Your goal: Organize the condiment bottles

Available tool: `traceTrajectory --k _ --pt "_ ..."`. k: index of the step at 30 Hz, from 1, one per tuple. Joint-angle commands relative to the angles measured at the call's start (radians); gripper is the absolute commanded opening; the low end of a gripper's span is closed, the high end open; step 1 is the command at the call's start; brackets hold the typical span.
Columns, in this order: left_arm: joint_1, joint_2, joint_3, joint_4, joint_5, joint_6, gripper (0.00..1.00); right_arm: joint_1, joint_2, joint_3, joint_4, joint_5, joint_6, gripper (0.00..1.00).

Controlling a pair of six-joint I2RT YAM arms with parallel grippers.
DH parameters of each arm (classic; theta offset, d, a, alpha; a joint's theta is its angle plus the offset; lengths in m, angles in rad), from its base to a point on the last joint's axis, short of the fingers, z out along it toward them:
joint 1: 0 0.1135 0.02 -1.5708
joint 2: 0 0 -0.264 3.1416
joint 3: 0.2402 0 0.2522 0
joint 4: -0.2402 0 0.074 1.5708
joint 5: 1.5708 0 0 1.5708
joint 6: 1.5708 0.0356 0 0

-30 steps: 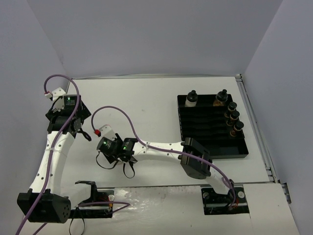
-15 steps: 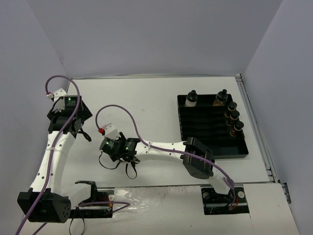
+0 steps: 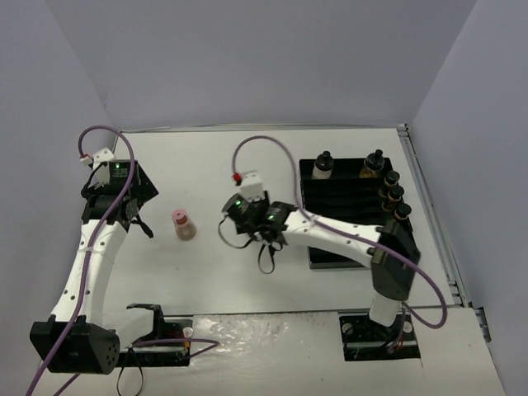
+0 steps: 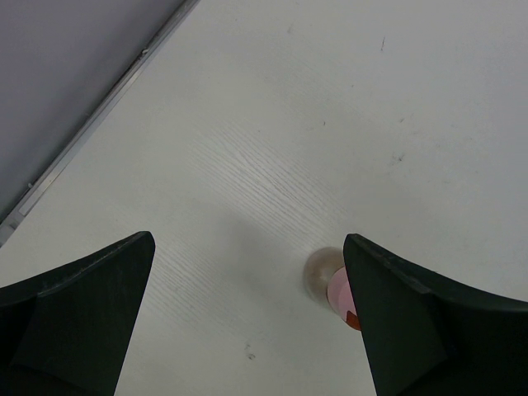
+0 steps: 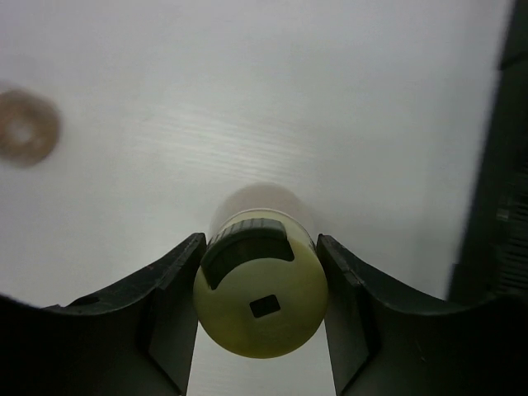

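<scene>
Looking first at the white bench (image 3: 206, 165), carrying everything. Then at the black slotted tray (image 3: 351, 210), sitting on its right side and keeping five black-capped jars (image 3: 396, 195) standing up: two along the back, three down the right edge.

Moving on to the hands. Seeing the left hand (image 4: 247, 239) spread wide, holding nothing, hanging over the left part of the bench. Seeing the right hand (image 5: 258, 276) near the middle, just left of the tray, squeezing narrow on the yellow-capped jar (image 5: 260, 309), with one finger pressing on each side of the cap. Holding it lifted off the bench.

Finding the pink-capped jar (image 3: 183, 223) standing alone on the bench between the two hands, nearer the left one, peeking out just beside one of its fingers in the left wrist view.

Guessing at the feel: small and light, hard and not squashy, likely smooth and a bit slippery on the sides, maybe breaking if dropped. Guessing the best hold to be across the round cap, pinching gently from two sides.

Pointing the cap straight up at the wrist camera, with the long way running up and down. Same for the pink-capped jar, cap on top. Probably needing to be kept upright while going into a tray slot.
</scene>
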Motion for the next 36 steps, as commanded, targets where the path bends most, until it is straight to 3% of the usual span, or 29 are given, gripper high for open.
traceTrajectory --k 1,8,20,27,36 --pt "0.007 0.004 0.008 0.056 0.024 -0.007 0.97 -0.180 -0.329 -0.180 -0.046 0.154 0.133 0.00" --pt "0.005 0.021 0.014 0.064 0.049 -0.010 0.97 -0.357 -0.602 -0.360 -0.136 0.217 0.221 0.00" --pt "-0.006 0.063 0.034 0.063 0.080 -0.001 0.97 -0.485 -0.758 -0.497 -0.294 0.309 0.457 0.00" --pt "-0.009 0.080 0.038 0.066 0.091 -0.005 0.97 -0.624 -0.773 -0.520 -0.372 0.333 0.493 0.00" --pt "-0.011 0.090 0.038 0.065 0.098 -0.008 0.97 -0.689 -0.782 -0.569 -0.441 0.372 0.596 0.00"
